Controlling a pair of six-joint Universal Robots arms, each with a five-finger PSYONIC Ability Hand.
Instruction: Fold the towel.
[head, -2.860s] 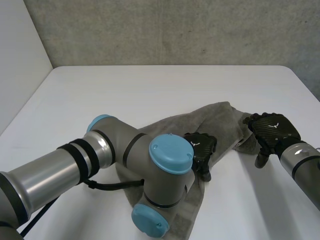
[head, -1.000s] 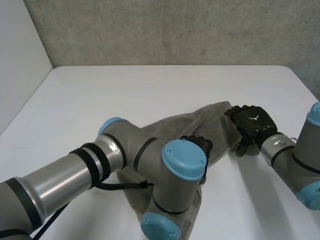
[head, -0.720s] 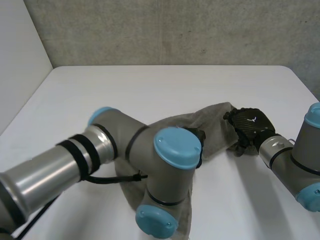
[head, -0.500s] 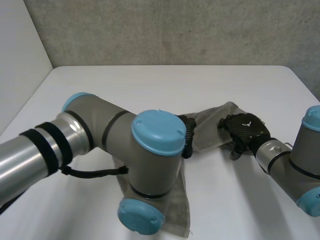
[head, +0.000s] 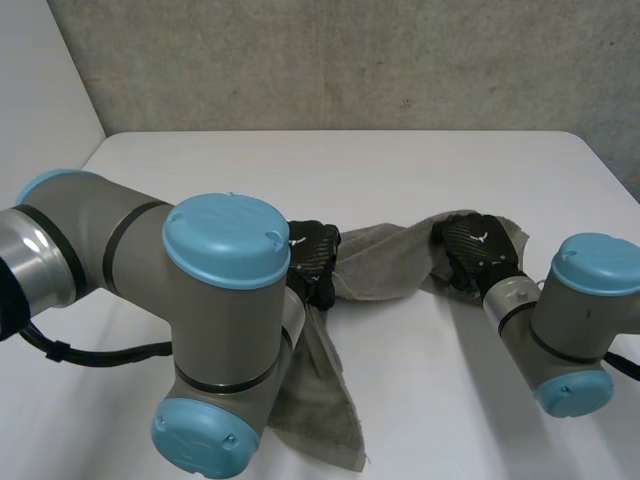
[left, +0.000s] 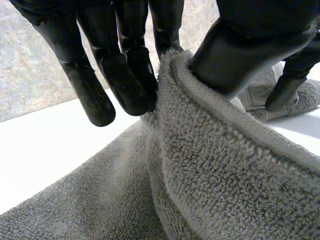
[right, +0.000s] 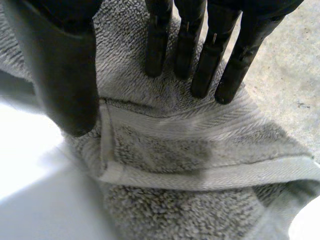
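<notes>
A: Where is the towel (head: 385, 262) now?

B: On the tabletop (head: 300, 170), right of the middle. A grey band of it is drawn between the two hands, and a long tail trails from the left hand (head: 312, 262) toward the near edge. About three seconds back it lies as one slanted strip. Since then both hands have slid leftward, the right hand (head: 478, 250) coming in from near the right edge. The left arm (head: 200, 300) has swung across the near left.

A: Are they gripping it?

B: The left wrist view settles the left one. A thick fold of towel (left: 210, 175) stands pinched between the thumb (left: 250, 45) and the fingers (left: 125, 75). From overhead you see just the back of that hand on the cloth.

A: And the other?

B: In its own wrist view the fingers (right: 210, 55) lie nearly straight on the towel (right: 190, 150). The thumb (right: 60, 70) is set down beside a hemmed corner (right: 107, 150), with cloth bunched between thumb and fingers, so it has a hold on that end. The overhead view hides that under the hand's back.

A: The surroundings?

B: The tabletop is white and smooth. A rough grey wall (head: 350, 60) stands behind it, with a paler wall (head: 40, 90) at the left.
</notes>
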